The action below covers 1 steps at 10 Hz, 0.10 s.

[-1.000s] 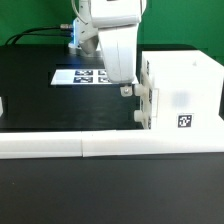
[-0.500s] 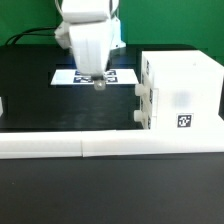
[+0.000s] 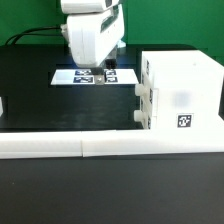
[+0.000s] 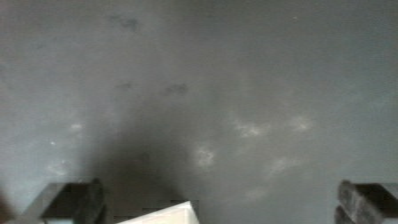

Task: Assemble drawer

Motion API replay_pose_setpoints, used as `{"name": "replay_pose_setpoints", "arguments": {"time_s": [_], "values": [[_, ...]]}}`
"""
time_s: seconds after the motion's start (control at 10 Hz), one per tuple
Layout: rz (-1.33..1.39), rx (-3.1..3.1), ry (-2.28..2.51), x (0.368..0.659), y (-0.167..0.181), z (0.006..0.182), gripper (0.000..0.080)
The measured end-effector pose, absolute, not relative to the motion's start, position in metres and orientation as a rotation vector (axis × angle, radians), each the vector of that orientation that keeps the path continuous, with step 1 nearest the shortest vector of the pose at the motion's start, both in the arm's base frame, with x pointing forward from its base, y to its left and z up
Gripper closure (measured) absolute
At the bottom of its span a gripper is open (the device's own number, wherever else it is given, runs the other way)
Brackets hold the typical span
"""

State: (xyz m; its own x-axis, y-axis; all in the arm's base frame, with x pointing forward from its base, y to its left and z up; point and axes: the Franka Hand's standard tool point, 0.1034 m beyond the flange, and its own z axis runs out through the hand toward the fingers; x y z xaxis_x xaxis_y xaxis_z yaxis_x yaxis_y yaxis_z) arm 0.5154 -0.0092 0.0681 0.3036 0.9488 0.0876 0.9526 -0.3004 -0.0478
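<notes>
**Drawer assembled at the table's edge, arm hanging over the marker board**

Nearest in the exterior view runs the long low white border wall (image 3: 110, 146), stretching across the front of the black table (image 3: 40, 100). Just behind it, on the exterior view's right, stands the drawer (image 3: 185, 95): a white box shell with both knobbed trays (image 3: 145, 100) seated in its face, one above the other, that face turned toward the exterior view's left. The two knobs stick out from that face. A black-and-white square marker (image 3: 185, 123) shows on the shell's near side. At the exterior view's far left edge a small white piece (image 3: 2, 105) is cut off by the frame; what it is cannot be told.

Farther back, the marker board (image 3: 75, 76) lies flat on the table. Above it hangs the gripper (image 3: 99, 73), its fingers blocking a small middle part of the board, well apart from the drawer. Dark cables (image 3: 30, 33) trail behind the arm toward the exterior view's left.

In the wrist view the two fingertips (image 4: 75, 200) sit wide apart with only the dark, mottled table surface (image 4: 196, 90) between them, so the pincer is spread and holds nothing. A white corner (image 4: 164, 214) pokes in between the fingertips, most likely the marker board's edge
</notes>
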Motion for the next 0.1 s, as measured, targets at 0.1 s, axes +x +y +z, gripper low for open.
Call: {"name": "replay_pose_setpoints", "arguments": {"time_s": [0.1], "values": [[-0.065, -2.462, -1.801, 0.5153, -0.0093, 0.0679, 0.015]]}}
